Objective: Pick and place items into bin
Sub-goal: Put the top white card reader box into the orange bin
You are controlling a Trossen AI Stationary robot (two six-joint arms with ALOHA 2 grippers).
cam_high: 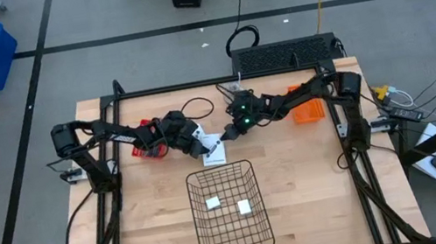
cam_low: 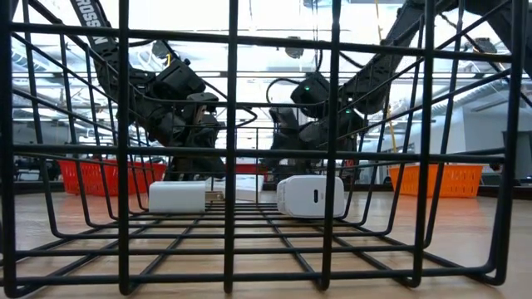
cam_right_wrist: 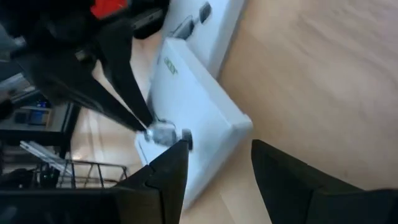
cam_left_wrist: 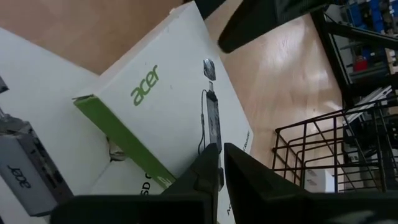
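The wire bin (cam_high: 230, 211) stands at the table's middle front, and two white blocks (cam_high: 213, 202) (cam_high: 245, 207) lie on its floor. Just beyond its far rim white card packets (cam_high: 216, 155) lie stacked; the top one (cam_left_wrist: 168, 93) bears green "acer" print. My left gripper (cam_high: 206, 148) slants down over this packet, shut over a printed picture of a slim silvery-grey gadget (cam_right_wrist: 164, 133). My right gripper (cam_high: 230, 132) comes from the right and is open (cam_right_wrist: 214, 163). Its fingers stand over the packet's corner (cam_right_wrist: 239, 124), close to the picture. The picture's silvery end (cam_right_wrist: 163, 133) lies by my left gripper's two shut fingertips (cam_right_wrist: 144, 124), which slant down from the table's left. The gadget is only printed on the top packet. In the left wrist view the nearly closed fingers (cam_left_wrist: 205, 171) hide part of the picture.
A red tray (cam_high: 144, 149) sits behind my left gripper and an orange tray (cam_high: 309, 112) at the far right. A black cable loop (cam_high: 196, 105) lies at the far edge. Bare wood shows on both sides of the bin.
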